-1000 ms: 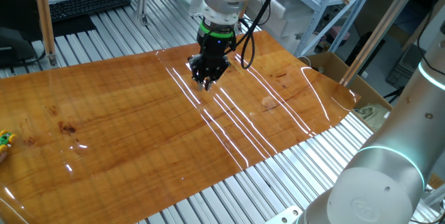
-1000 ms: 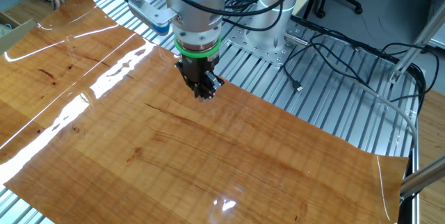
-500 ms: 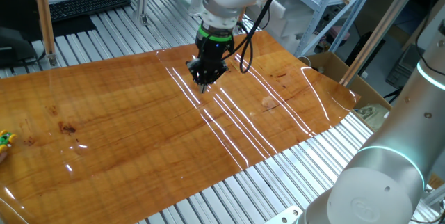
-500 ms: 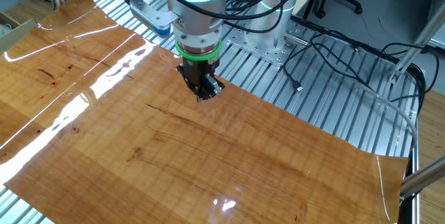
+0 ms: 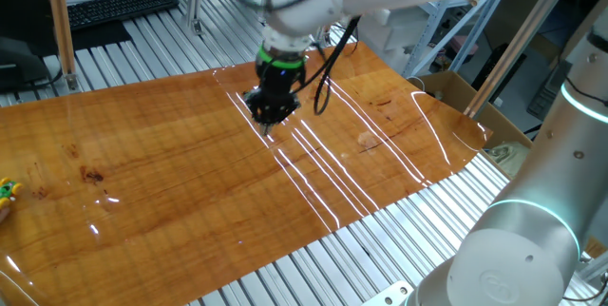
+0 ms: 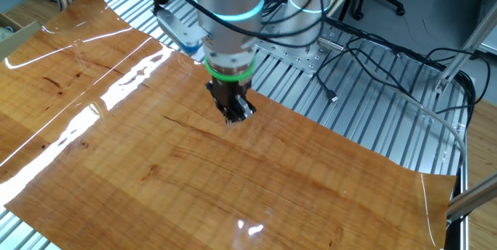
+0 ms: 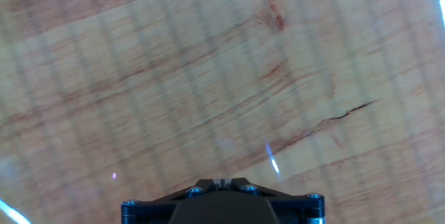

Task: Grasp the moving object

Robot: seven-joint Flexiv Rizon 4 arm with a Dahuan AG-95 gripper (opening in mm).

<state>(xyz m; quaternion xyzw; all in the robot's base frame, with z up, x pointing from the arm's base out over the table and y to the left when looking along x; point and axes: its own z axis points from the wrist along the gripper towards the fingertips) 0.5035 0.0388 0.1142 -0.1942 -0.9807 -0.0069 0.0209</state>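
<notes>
Over at the far left edge of one fixed view, about two thirds of the way down, the tiny yellow and green toy figure (image 5: 8, 190) sits on the glossy wooden counter (image 5: 190, 192), right by its left end. Well apart from it, the end effector (image 5: 267, 117) hangs above the upper middle of that same frame, its black fingers pointing down at the wood. From the other fixed view the end effector (image 6: 234, 116) shows in the upper middle too, over the counter (image 6: 155, 164) near its far edge, and the toy is out of frame. Its fingertips look drawn close together, though I cannot tell for sure whether they are closed. Down the hand view only wood grain (image 7: 208, 78) and a dark crack (image 7: 348, 113) appear.
</notes>
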